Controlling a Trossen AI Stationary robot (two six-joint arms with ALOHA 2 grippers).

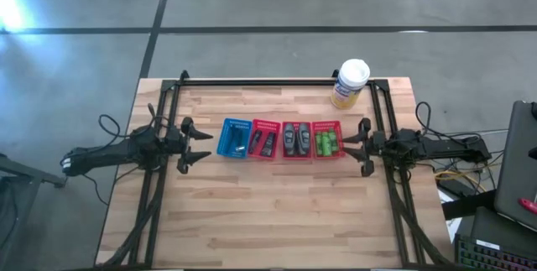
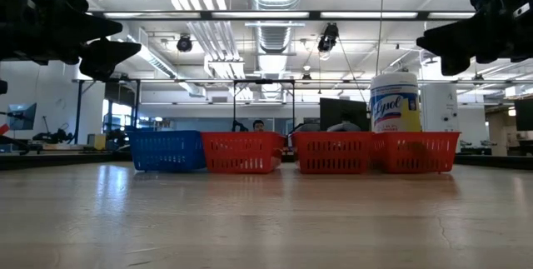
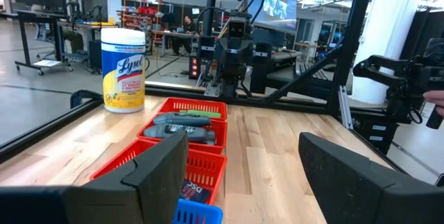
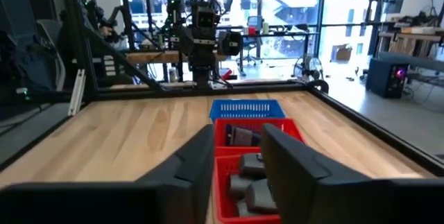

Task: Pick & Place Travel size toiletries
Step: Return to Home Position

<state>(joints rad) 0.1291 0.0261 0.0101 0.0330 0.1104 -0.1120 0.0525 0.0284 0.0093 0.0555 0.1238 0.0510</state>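
Note:
The toiletries lie in four mesh baskets set in a row at mid-table. The blue basket [image 1: 235,138] holds a dark piece. Next to it, a red basket [image 1: 266,139] has dark packets. Another red basket [image 1: 296,140] contains grey oval pieces [image 4: 253,182]. The last red basket [image 1: 328,139] carries green bottles [image 1: 326,143]. My left gripper [image 1: 195,143] hovers open just left of the blue basket, above the table, also in its wrist view [image 3: 243,154]. My right gripper [image 1: 357,143] hovers mostly closed just right of the green-bottle basket, also in its wrist view [image 4: 237,148].
A white-lidded, yellow-labelled canister [image 1: 350,83] stands near the table's far edge, behind the right end of the row. Black frame rails [image 1: 277,81] run along the far edge and both sides. Bare wood [image 1: 277,212] stretches from the baskets toward the near edge.

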